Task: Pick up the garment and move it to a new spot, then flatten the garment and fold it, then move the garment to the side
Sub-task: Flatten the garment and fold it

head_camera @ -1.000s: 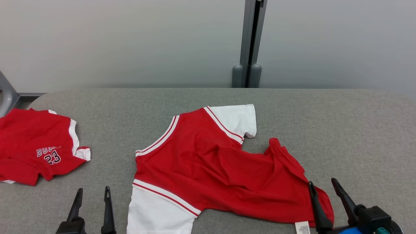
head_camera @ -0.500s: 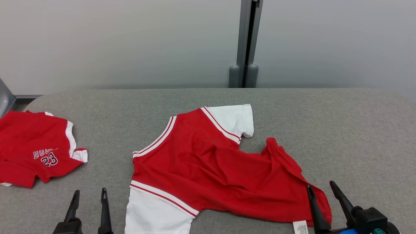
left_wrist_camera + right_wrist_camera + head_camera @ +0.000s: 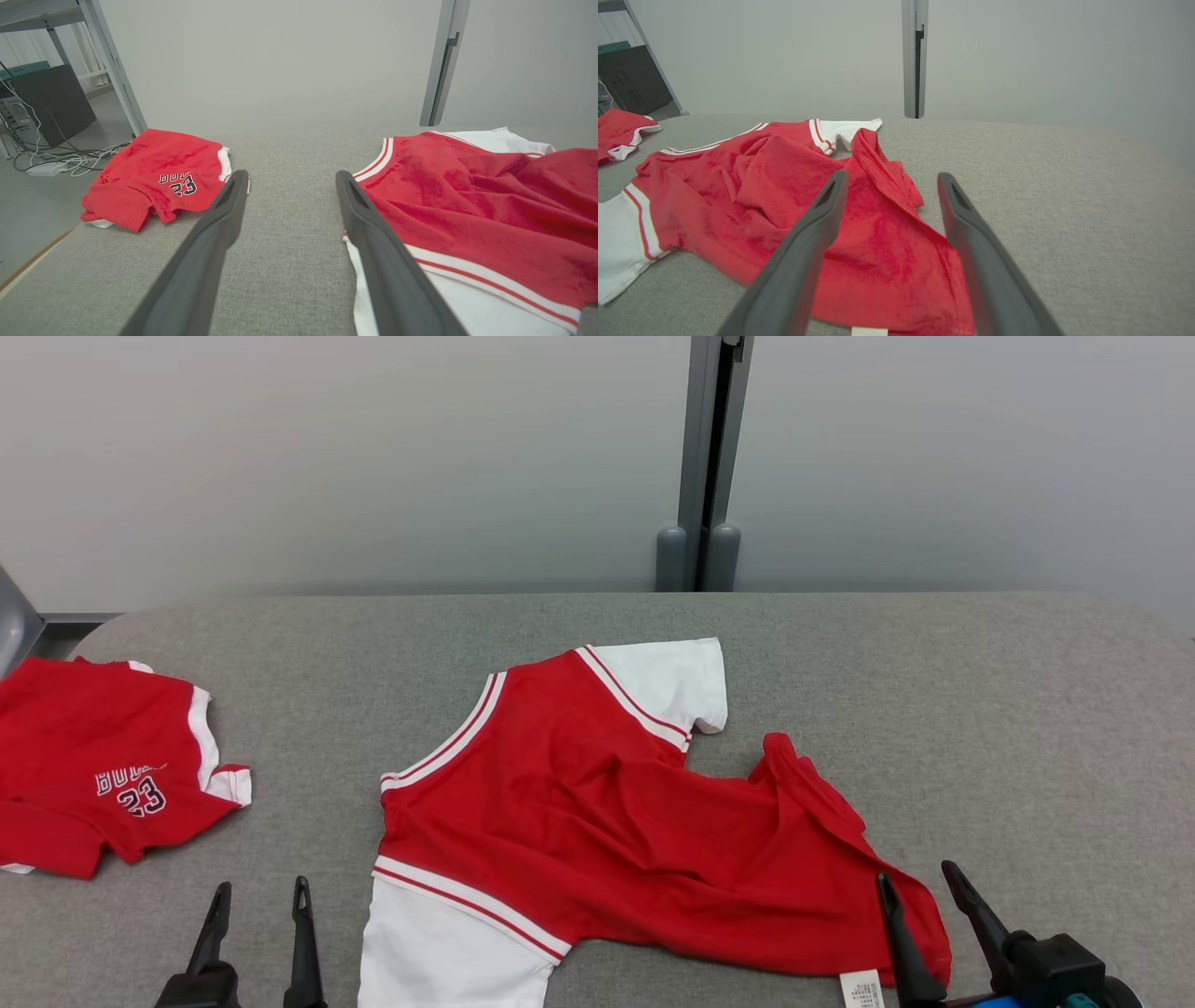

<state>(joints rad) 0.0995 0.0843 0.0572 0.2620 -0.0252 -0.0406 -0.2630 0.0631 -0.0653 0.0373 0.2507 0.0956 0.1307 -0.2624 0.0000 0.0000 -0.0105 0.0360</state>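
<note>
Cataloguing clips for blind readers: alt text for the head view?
A rumpled red shirt with white sleeves lies on a grey table; a second red garment marked 23 sits far left. The left gripper and right gripper, both open, show at the bottom edge.

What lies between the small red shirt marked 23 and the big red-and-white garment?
Between shirt and garment lies bare grey table cover, seen in the head view.

The red T-shirt (image 3: 597,803) with white sleeves and striped trim lay sideways and rumpled on the grey padded table (image 3: 1027,709), neckline to the left. Its hem end was bunched at the right, with a white label (image 3: 868,989) showing.
</note>
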